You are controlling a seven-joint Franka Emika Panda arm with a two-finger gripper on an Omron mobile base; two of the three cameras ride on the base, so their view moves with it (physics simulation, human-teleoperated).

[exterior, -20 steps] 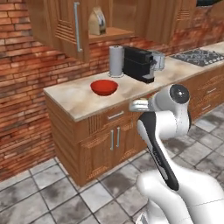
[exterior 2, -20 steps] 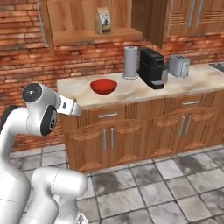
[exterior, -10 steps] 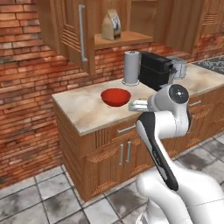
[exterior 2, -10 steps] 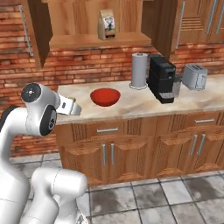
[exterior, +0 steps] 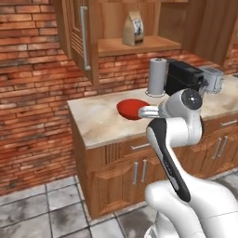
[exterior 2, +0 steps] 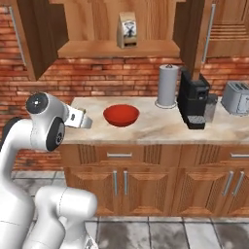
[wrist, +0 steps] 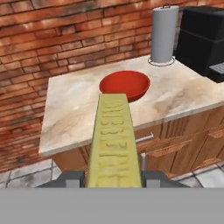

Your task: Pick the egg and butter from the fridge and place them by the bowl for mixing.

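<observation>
In the hand view the butter [wrist: 114, 140], a long yellow stick, runs forward from between the fingers, with my gripper [wrist: 113, 177] shut on its near end. Its far tip points at the bowl [wrist: 124, 85], a glossy red round bowl standing on the marble counter [wrist: 74, 118]. From the base cameras the bowl [exterior: 131, 108] [exterior 2: 121, 115] sits near the counter's left end, and my gripper [exterior: 145, 111] [exterior 2: 81, 120] hovers in front of the counter edge at about counter height. The egg and the fridge are out of view.
A grey paper-towel roll [exterior 2: 167, 85], a black coffee machine [exterior 2: 193, 101] and a toaster [exterior 2: 236, 97] stand to the right of the bowl. An open wall cupboard with a bag [exterior 2: 127, 30] hangs above. Drawers and cabinet doors [exterior 2: 119, 182] lie below the counter.
The whole picture has shifted: the base has driven toward the counter, so the bowl and counter look nearer and more centred. The gripper stays shut on the butter.
</observation>
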